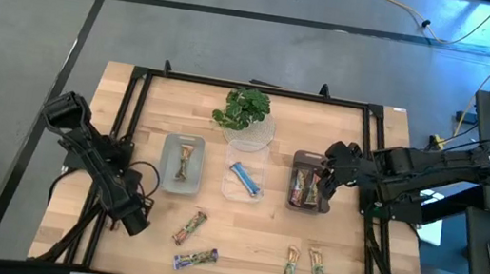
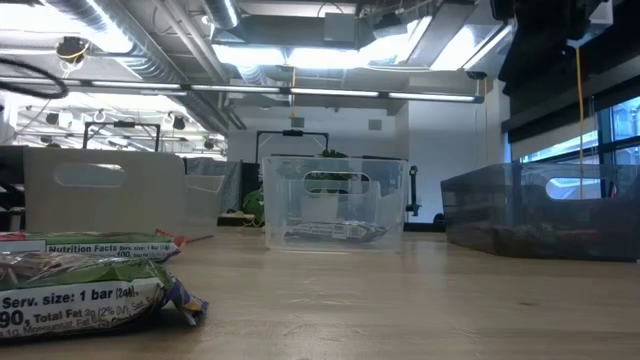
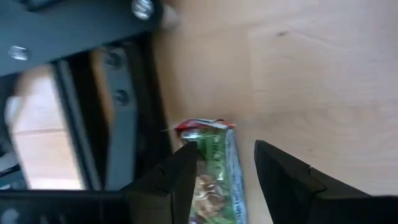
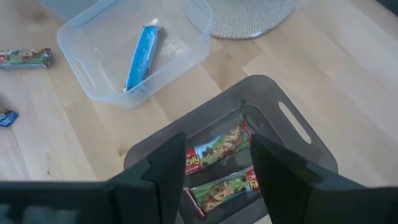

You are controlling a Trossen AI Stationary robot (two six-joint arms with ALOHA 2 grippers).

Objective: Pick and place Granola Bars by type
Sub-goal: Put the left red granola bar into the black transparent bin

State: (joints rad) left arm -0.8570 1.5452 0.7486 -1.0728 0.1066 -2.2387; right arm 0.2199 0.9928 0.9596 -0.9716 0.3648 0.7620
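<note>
A light wooden table [image 1: 249, 243] is occupied by three bins [image 1: 182, 164], a potted plant [image 1: 246, 113] and loose Granola Bars [image 1: 302, 269].

High view: overhead, straight down, whole wooden table [image 1: 240, 237] in frame, far off. Low view: at tabletop level, facing level across table into room, clear bin [image 2: 335, 202] dead ahead, green-wrapped bar [image 2: 85, 285] very near lens. Left wrist view: close above table, down past own fingers [image 3: 165, 186]. Right wrist view: above dark bin [image 4: 249, 134], angled down, clear bin beyond it. Clear bin shared by high, low, right wrist views.
</note>
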